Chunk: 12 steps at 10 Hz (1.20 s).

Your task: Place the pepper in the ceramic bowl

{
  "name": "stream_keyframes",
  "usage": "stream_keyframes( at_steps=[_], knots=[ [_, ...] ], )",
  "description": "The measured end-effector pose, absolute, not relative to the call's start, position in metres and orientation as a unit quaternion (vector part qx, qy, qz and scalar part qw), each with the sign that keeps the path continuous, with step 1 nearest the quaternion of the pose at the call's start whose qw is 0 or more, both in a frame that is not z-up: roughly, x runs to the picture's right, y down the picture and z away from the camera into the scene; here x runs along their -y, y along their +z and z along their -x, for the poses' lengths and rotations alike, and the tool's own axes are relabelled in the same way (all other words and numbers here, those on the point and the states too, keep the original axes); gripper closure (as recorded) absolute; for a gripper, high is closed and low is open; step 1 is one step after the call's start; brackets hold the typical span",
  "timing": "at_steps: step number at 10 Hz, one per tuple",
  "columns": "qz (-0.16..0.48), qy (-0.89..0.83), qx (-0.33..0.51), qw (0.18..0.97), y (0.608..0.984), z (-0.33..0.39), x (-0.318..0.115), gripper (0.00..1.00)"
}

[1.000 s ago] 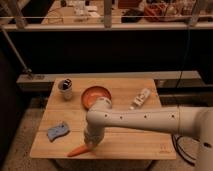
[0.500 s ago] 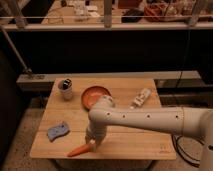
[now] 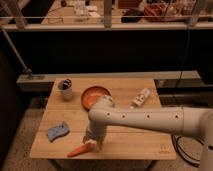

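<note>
A light wooden surface (image 3: 131, 146) is seen from above and in front, with a dark wall and a railing behind it. A thick white robot arm (image 3: 150, 120) reaches in from the right edge of the view and bends down toward the front left part of the surface. Its hand (image 3: 93, 143) is low at the front edge, right at the thick end of the pepper (image 3: 81, 149). The hand is partly open, not closed on the pepper. The pepper is slim and orange-red. It lies near the front edge, with its pointed tip aimed left and slightly toward the viewer. The ceramic bowl (image 3: 94, 95) is round, shallow and terracotta-coloured. It sits toward the back of the surface, left of centre, well apart from the pepper and partly behind the arm's bend. Just left of the bowl stands a small pale cup (image 3: 65, 89) with dark contents. A blue wavy sponge (image 3: 58, 131) lies near the left edge, to the left of the pepper. A small white item (image 3: 141, 97) lies on its side toward the back right.
</note>
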State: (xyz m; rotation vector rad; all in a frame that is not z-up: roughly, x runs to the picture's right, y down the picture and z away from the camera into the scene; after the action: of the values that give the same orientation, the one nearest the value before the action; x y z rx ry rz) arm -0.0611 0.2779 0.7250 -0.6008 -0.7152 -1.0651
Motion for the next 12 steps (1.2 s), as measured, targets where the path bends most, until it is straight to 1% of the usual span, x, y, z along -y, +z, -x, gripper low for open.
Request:
stream_keyframes(
  at_steps=[1,2,3,4,5,7,8,9,10,11,12],
  knots=[
    [0.275,-0.490,0.330,0.759,0.727,0.063,-0.280,0.38],
    [0.275,-0.489,0.330,0.759,0.729,0.064,-0.280,0.36],
    [0.275,-0.489,0.331,0.759,0.729,0.064,-0.281,0.39],
    [0.276,-0.491,0.331,0.757,0.731,0.064,-0.283,0.46],
    [0.276,-0.491,0.332,0.756,0.733,0.065,-0.285,0.58],
    [0.276,-0.492,0.333,0.755,0.735,0.065,-0.288,0.78],
    [0.276,-0.493,0.333,0.754,0.736,0.066,-0.289,0.84],
    [0.276,-0.495,0.333,0.753,0.734,0.065,-0.291,0.92],
    [0.275,-0.497,0.332,0.753,0.730,0.063,-0.289,0.94],
    [0.273,-0.497,0.332,0.754,0.726,0.062,-0.284,0.92],
    [0.273,-0.499,0.331,0.753,0.724,0.062,-0.279,0.84]
  ],
)
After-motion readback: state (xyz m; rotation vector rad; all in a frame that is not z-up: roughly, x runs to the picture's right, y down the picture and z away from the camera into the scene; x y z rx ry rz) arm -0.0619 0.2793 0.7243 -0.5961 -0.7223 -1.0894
